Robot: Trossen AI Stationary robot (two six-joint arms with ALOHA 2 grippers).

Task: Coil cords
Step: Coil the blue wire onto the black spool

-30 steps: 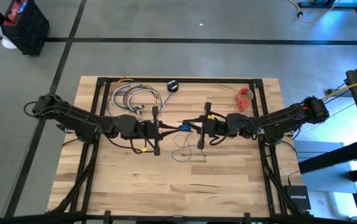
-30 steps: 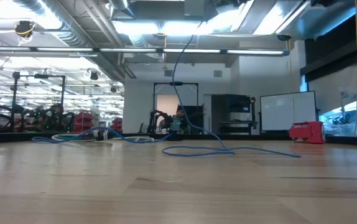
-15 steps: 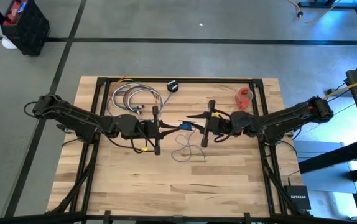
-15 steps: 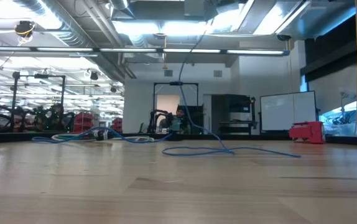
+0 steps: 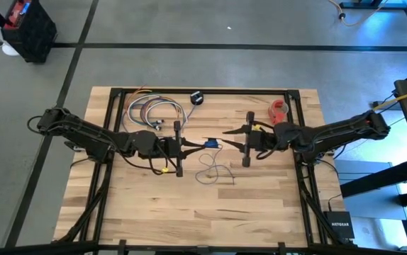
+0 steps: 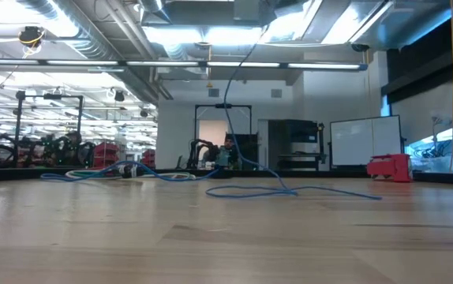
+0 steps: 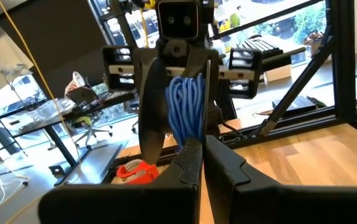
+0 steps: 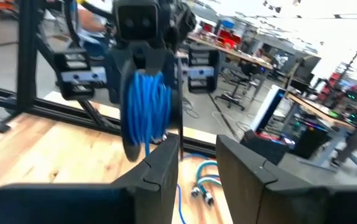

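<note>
A blue cord is wound into a small coil (image 5: 210,144) held above the table's middle. My left gripper (image 5: 198,144) is shut on it and also shows in its own wrist view (image 7: 203,155). The rest of the cord lies in loose loops (image 5: 214,170) on the table below, and shows in the low view (image 6: 290,190). My right gripper (image 5: 229,138) is open and empty, a little to the right of the coil, facing it (image 8: 197,163). A small black round puck (image 5: 197,98) lies near the far edge. My left gripper pinches the coil's near end (image 7: 190,138) between its two fingers. The fingers are level and point toward the table's right edge. The coil (image 8: 147,99) is lifted clear of the table. A slack strand (image 6: 230,126) hangs from it down to the loops.
A bundle of other cords (image 5: 154,110) lies at the far left of the table. A red tape roll (image 5: 279,110) lies at the far right. The table's black frame (image 5: 203,91) runs along the edges. Bare wood lies toward the near edge.
My right gripper has drawn back from the coil toward the table's right edge, staying level. The coil stays in my left gripper, and the loops on the table have barely moved.
</note>
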